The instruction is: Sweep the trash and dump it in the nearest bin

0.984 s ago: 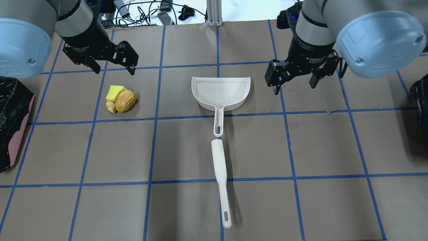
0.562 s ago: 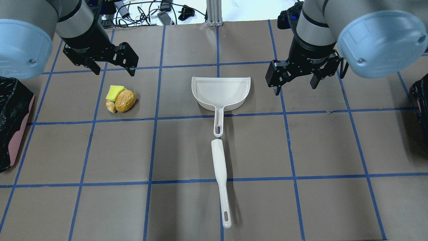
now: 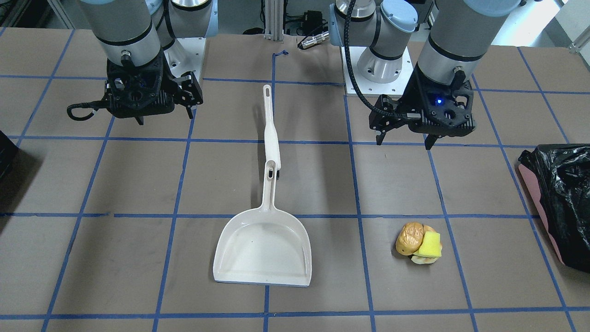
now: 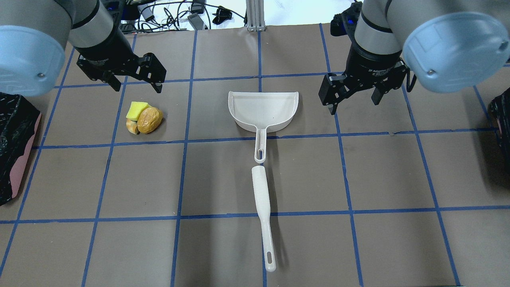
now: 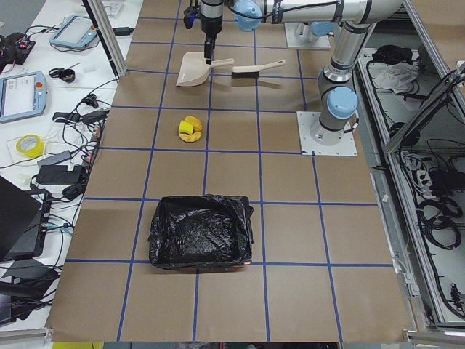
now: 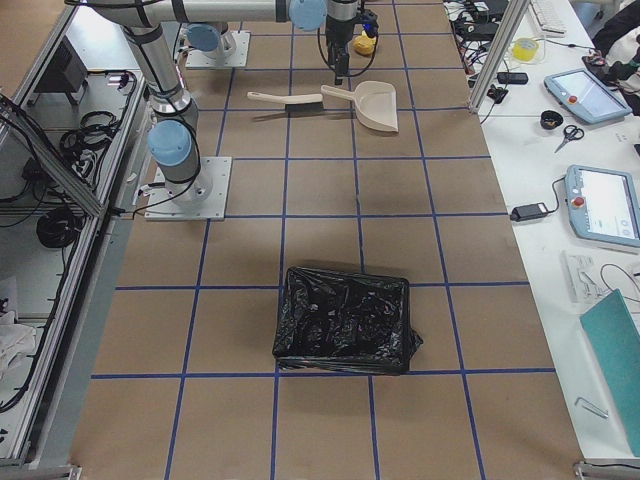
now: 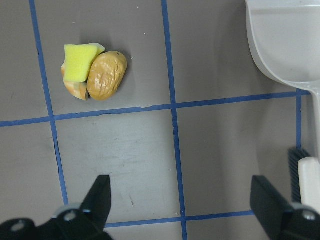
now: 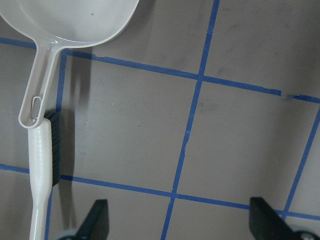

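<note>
You see a brown table [image 4: 382, 175] marked into squares by blue tape. At its edge on the robot's left stands the bin [image 4: 22, 167], pink-sided and lined with a crinkly black bag.

The left gripper [image 4: 137, 85] hangs over the table on the robot's side of the trash, its fingers spread wide and holding nothing. The right gripper [image 4: 354, 104] hangs off to the side of the brush, also spread wide and empty.

A white dustpan [image 4: 263, 109] lies flat near the table's middle, handle toward the robot. A white brush [image 4: 263, 215] lies in line with that handle; the two may touch, but the views leave this unclear.

The trash [image 4: 144, 118], a golden-brown lump, a yellow block and a pale scrap, sits between bin and dustpan, touching neither.
</note>
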